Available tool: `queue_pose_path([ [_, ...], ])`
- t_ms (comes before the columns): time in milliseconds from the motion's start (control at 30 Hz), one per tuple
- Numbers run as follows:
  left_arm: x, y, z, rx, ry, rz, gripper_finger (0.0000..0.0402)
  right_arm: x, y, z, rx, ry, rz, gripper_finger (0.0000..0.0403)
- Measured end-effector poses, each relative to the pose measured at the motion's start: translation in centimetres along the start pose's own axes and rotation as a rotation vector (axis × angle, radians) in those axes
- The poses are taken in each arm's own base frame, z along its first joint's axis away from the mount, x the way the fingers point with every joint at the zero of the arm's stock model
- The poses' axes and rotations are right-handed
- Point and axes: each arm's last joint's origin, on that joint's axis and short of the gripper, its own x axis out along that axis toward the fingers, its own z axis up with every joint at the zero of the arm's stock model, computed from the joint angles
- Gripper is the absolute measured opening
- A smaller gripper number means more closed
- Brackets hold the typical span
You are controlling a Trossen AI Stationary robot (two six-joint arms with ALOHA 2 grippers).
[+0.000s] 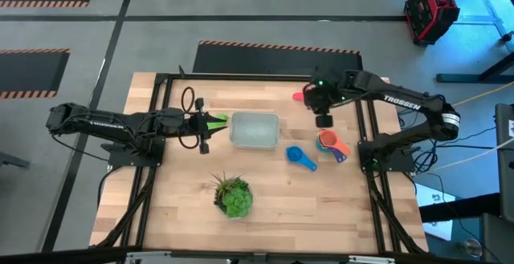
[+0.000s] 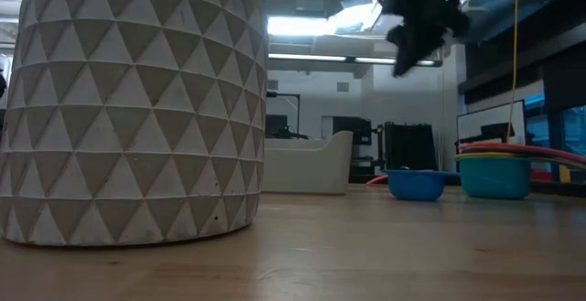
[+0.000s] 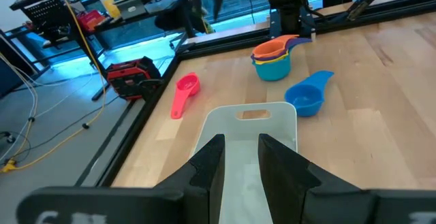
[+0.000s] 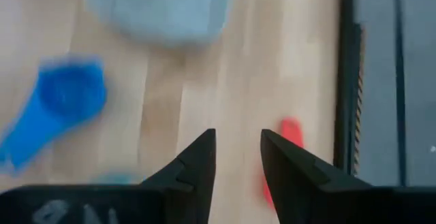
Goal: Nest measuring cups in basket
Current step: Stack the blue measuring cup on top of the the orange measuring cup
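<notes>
Nearest the low cam stood the white triangle-patterned plant pot [image 2: 128, 109], filling the left of that view; from above its leafy green plant [image 1: 234, 196] sat at approx 6 o'clock from the basket.

The basket [image 1: 255, 129], a pale grey-blue tub, sat near table centre w/ nothing visible inside. A green cup [image 1: 215, 120] lay at its 9 o'clock, just beside the rim, by the left gripper [image 1: 202, 123]. That gripper pointed toward the basket from 9 o'clock; in the left wrist view its fingers [image 3: 211, 166] stood a narrow gap apart w/ nothing seen between them, tips over the basket's near rim [image 3: 225, 125].

A blue cup [image 1: 302, 156] lay on the wood at approx 4 o'clock from the basket, apart from it, bowl up, handle pointing away from the basket. Further out at 3–4 o'clock sat a nested stack of cups [image 1: 331, 144]: teal-blue outermost, w/ yellow, purple and orange-red rims showing in the low view [image 2: 499, 168]. A pink cup [image 1: 299, 97] lay at approx 2 o'clock from the basket, near the table's far edge.

The right gripper [image 1: 324, 119] hung above the table btwn the pink cup and the stack, at approx 3 o'clock from the basket, touching neither. Its fingers [image 4: 197, 166] were parted w/ a small gap, empty. The right wrist view was blurred; blue cup [image 4: 58, 108], pink cup [image 4: 289, 139] and basket [image 4: 160, 6] showed below it.
</notes>
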Motion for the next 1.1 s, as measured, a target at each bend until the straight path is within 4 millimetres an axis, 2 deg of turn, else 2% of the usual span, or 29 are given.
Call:
queue_pose_path([
  [133, 0.0, 0.0, 0.0, 0.0, 0.0, 0.0, 0.0082, -0.3, -0.5, 1.5, 0.183, -0.187, 0.037, 0.0121],
  [267, 0.0, 0.0, 0.0, 0.0, 0.0, 0.0, 0.0082, 0.4, -0.1, 2.1, 0.231, -0.266, 0.173, 0.0121],
  [633, 0.0, 0.0, 0.0, 0.0, 0.0, 0.0, 0.0082, 5.4, 2.0, 3.3, 0.233, -0.126, 0.304, 0.0121],
  [1100, 0.0, 0.0, 0.0, 0.0, 0.001, -0.001, 0.0082, 10.4, 5.3, 2.9, 0.113, 0.133, 0.433, 0.0121],
])
